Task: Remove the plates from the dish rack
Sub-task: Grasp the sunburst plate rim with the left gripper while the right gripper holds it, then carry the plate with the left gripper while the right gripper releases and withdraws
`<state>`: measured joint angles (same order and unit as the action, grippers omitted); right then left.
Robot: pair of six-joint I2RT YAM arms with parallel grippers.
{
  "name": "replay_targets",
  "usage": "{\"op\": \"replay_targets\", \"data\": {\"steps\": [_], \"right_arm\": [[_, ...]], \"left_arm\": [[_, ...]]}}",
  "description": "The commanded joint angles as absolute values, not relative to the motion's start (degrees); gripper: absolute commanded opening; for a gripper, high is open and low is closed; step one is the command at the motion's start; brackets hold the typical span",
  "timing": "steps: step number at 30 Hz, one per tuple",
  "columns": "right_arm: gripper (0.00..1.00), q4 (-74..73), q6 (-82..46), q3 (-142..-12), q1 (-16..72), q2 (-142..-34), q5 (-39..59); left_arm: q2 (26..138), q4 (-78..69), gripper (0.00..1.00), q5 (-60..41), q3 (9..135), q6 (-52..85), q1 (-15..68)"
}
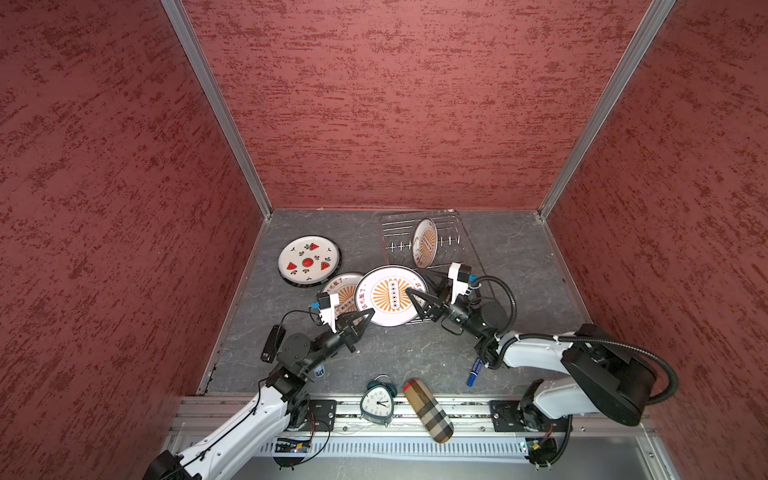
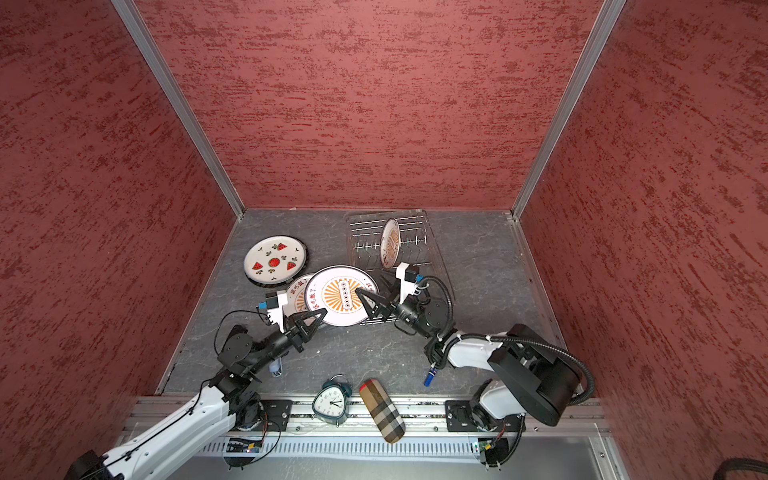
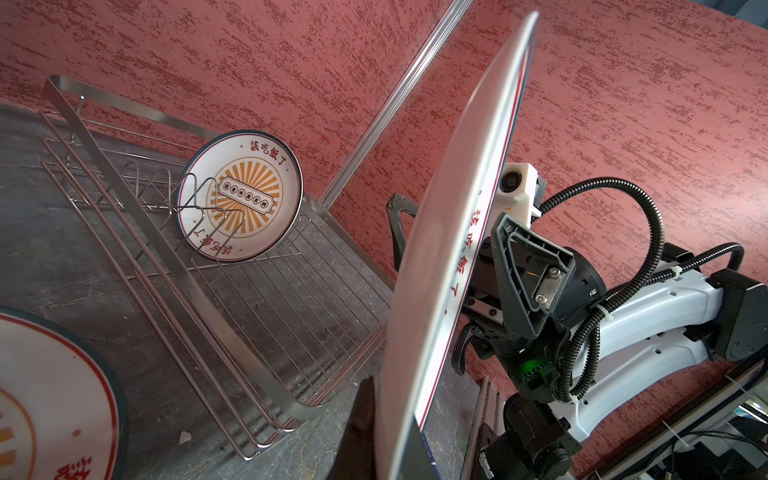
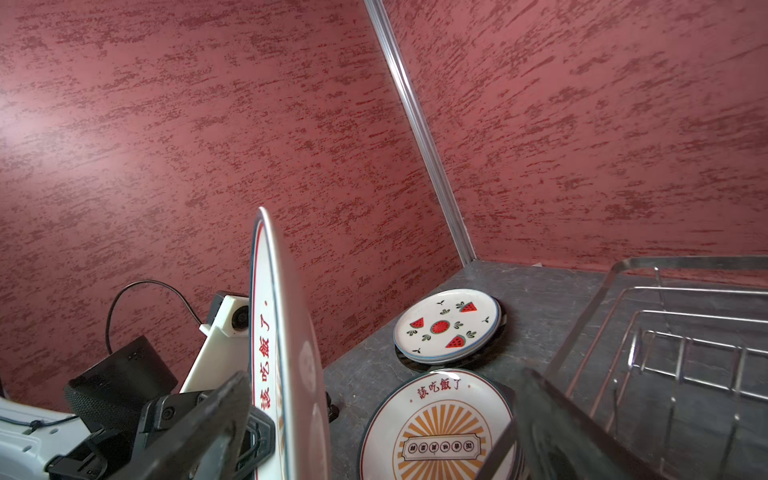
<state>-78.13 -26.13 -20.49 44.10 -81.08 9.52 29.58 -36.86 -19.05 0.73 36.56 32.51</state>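
A large sunburst plate [image 1: 390, 305] hangs tilted above the table in both top views. My left gripper [image 1: 368, 318] is shut on its near-left rim, and its dark finger [image 3: 361, 424] lies against the plate's underside [image 3: 449, 249]. My right gripper [image 1: 419, 286] is open, with its fingers standing either side of the plate's right rim [image 4: 286, 353]. One sunburst plate [image 1: 424, 243] stands upright in the dish rack [image 1: 395, 232] at the back. A watermelon plate [image 1: 308, 261] lies on a dark plate at the left. Another sunburst plate [image 4: 440, 424] lies flat below the held one.
Near the front edge are a green alarm clock [image 1: 376, 401], a plaid case [image 1: 428, 409] and a blue marker [image 1: 473, 372]. A black box [image 1: 272, 343] with a cable and a small bottle [image 1: 319, 370] lie by the left arm. Red walls close in three sides.
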Motion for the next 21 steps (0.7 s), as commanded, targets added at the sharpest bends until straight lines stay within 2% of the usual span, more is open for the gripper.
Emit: {"op": "replay_targets", "data": {"steps": [1, 13, 21], "right_arm": [[0.99, -83.4, -26.5, -19.0, 44.3, -79.1, 4.6], [0.99, -84.8, -25.5, -16.4, 44.3, -77.4, 3.4], [0.99, -72.5, -23.6, -20.4, 44.3, -74.4, 5.4]], "left_arm": [[27.6, -36.3, 0.00, -17.6, 1.1, 35.9, 32.8], [22.5, -27.9, 0.00, -10.9, 1.5, 37.4, 32.4], [18.7, -19.0, 0.00, -7.5, 2.4, 41.0, 31.7]]}}
